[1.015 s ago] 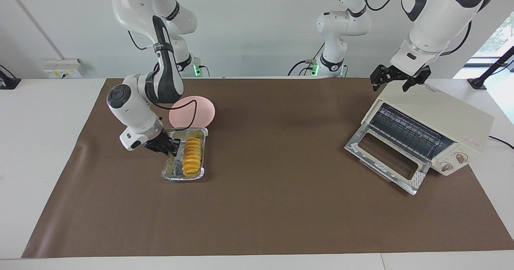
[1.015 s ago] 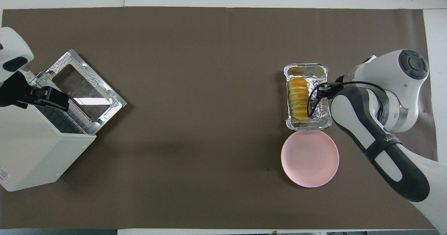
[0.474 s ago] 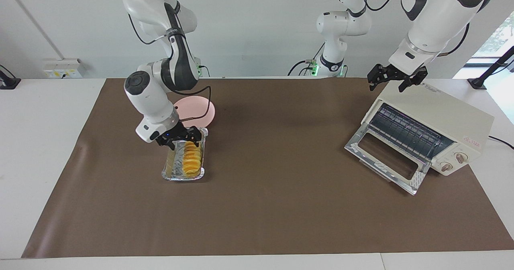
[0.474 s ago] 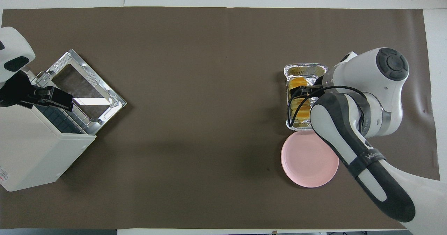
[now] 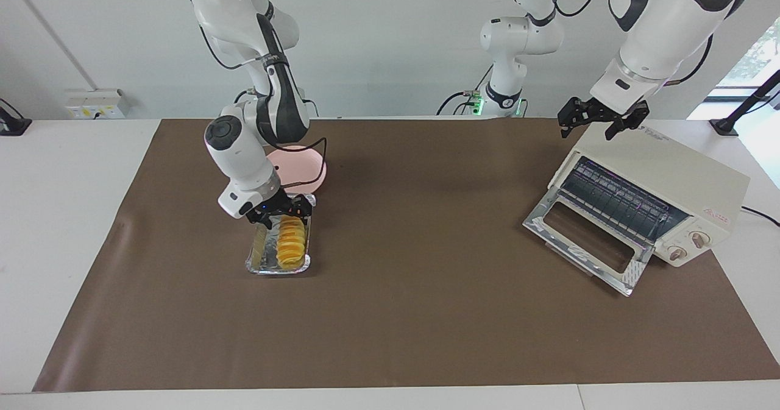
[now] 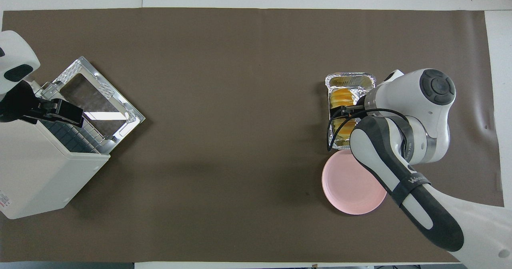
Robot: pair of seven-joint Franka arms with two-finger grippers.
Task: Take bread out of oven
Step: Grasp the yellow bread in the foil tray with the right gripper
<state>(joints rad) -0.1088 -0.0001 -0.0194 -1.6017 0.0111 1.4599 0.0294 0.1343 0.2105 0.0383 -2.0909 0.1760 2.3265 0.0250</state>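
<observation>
The bread (image 5: 291, 243) (image 6: 340, 96), a ridged golden-yellow loaf, lies in a crinkled foil tray (image 5: 261, 262) (image 6: 351, 78) toward the right arm's end of the table. My right gripper (image 5: 279, 214) (image 6: 345, 113) is open and hangs low over the loaf's middle, one finger on either side; I cannot tell whether it touches. The cream-white oven (image 5: 664, 175) (image 6: 36, 173) stands toward the left arm's end, with its glass door (image 5: 582, 239) (image 6: 96, 97) dropped open and a bare rack inside. My left gripper (image 5: 600, 120) (image 6: 52, 110) waits open over the oven's top edge.
A pink plate (image 5: 309, 169) (image 6: 346, 193) lies beside the foil tray, nearer to the robots, partly covered by the right arm. A brown mat (image 5: 414, 312) covers the table. The left arm's base stands at the robots' end.
My right gripper left the tray's side rim, opened, and swung over the bread toward the left arm's end. The tray and bread stayed put; the left gripper barely moved.
</observation>
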